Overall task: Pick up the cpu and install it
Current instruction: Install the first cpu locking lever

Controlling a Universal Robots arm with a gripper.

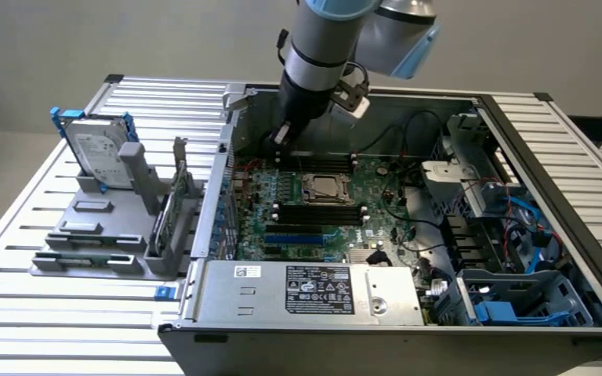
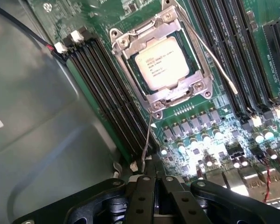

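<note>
My tool (image 2: 154, 179) is narrow, its tips at the end of the wire lever (image 2: 147, 140), not pinching it, and the cpu (image 2: 161, 63) lies already in the socket frame (image 2: 175, 95), so I judge locking is in hand, asking a sure grip on thin wire.

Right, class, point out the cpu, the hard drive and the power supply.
cpu (image 2: 161, 63): wrist view, centre of its metal top.
hard drive (image 1: 97, 149): exterior view, its labelled face.
power supply (image 1: 317, 290): exterior view, its black label.
</note>
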